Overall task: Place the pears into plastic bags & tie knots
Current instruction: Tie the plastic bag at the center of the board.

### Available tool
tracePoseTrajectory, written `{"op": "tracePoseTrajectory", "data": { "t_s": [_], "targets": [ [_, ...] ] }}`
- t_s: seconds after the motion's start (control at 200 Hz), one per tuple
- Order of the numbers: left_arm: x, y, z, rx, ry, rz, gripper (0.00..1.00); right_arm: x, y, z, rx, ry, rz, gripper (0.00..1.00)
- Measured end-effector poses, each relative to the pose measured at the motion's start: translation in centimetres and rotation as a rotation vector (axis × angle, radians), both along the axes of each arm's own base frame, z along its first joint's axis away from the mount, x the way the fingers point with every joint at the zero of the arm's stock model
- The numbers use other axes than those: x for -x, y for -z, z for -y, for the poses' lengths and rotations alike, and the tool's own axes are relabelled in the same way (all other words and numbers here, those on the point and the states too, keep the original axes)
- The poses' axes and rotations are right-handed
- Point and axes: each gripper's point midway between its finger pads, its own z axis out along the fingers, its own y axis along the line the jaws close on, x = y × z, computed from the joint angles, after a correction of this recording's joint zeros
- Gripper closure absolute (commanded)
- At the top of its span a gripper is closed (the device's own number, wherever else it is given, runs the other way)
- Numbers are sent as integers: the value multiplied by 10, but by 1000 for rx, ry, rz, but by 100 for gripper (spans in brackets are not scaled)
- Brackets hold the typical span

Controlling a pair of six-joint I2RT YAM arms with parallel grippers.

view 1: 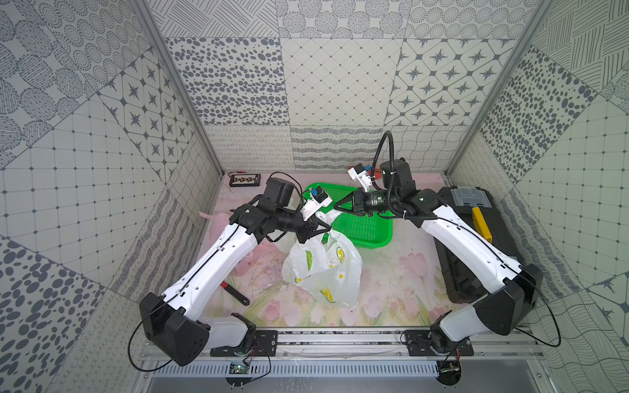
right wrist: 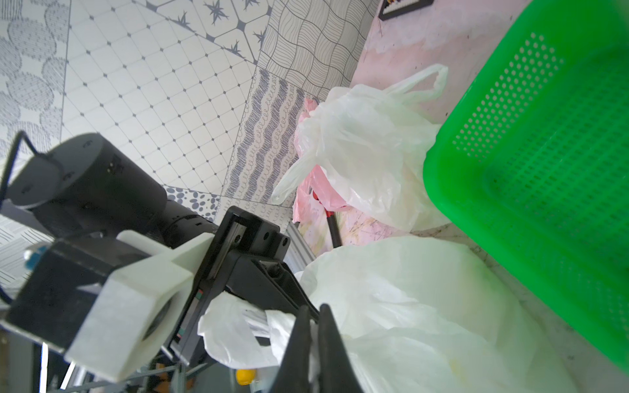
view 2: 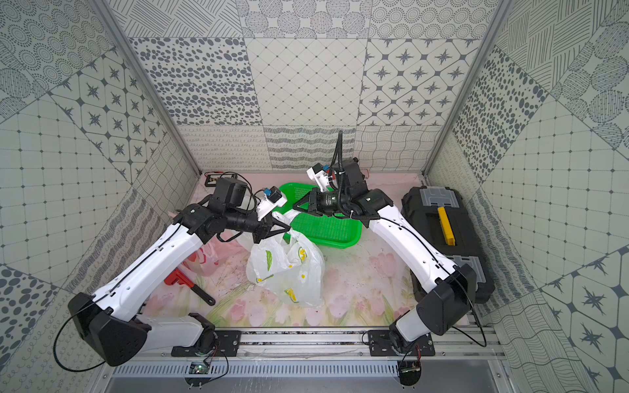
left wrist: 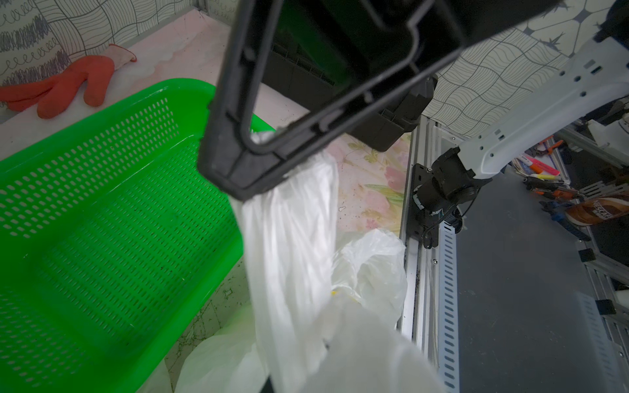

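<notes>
The left hand (view 1: 327, 227) is clamped tight on one handle of the lemon-print bag (view 1: 323, 272). In the left wrist view that handle runs as a stretched white strip from between the closed jaws of the left hand (left wrist: 245, 177) down to the bag's body. The right hand (view 1: 336, 206) faces it from the opposite side, tips almost meeting. In the right wrist view the right hand (right wrist: 313, 340) has its jaws pressed together, with a fold of the same bag's white film pinched between them.

Both hands are raised above the surface (view 1: 391, 279), over the corner of the green basket (view 1: 360, 228) that lies nearest the bag. The lemon-print bag sits below them in the middle of the surface, its mouth drawn upward. Its film hides whatever is inside, so the pears cannot be made out.

The green basket lies just beyond the bag, toward the far edge. A plain white bag (right wrist: 367, 153) slumps beside the basket under the left arm. The pink bag (view 2: 204, 258) lies crumpled beyond it, next to the left edge.

A red wrench (view 2: 187, 282) rests nearer the near left corner. A black toolbox (view 1: 503, 231) with a yellow handle runs along the right edge. A small black tray (view 1: 245, 179) sits in the far left corner, and an orange glove (left wrist: 68, 85) lies by the far edge behind the basket
</notes>
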Motion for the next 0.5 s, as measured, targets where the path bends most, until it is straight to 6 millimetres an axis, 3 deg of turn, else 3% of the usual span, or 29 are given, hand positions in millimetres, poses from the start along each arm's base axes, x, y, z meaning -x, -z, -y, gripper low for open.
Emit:
{"op": "tracePoseTrajectory", "data": {
  "t_s": [0.115, 0.325, 0.5],
  "targets": [
    [-5, 1, -6, -5, -37, -2, 81, 2, -4, 5, 0, 4, 32, 100],
    [-13, 4, -14, 11, -89, -46, 91, 18, -14, 13, -21, -3, 87, 100],
    [-17, 5, -15, 22, -106, -66, 96, 45, 5, 2, 22, -52, 125, 100]
  ]
}}
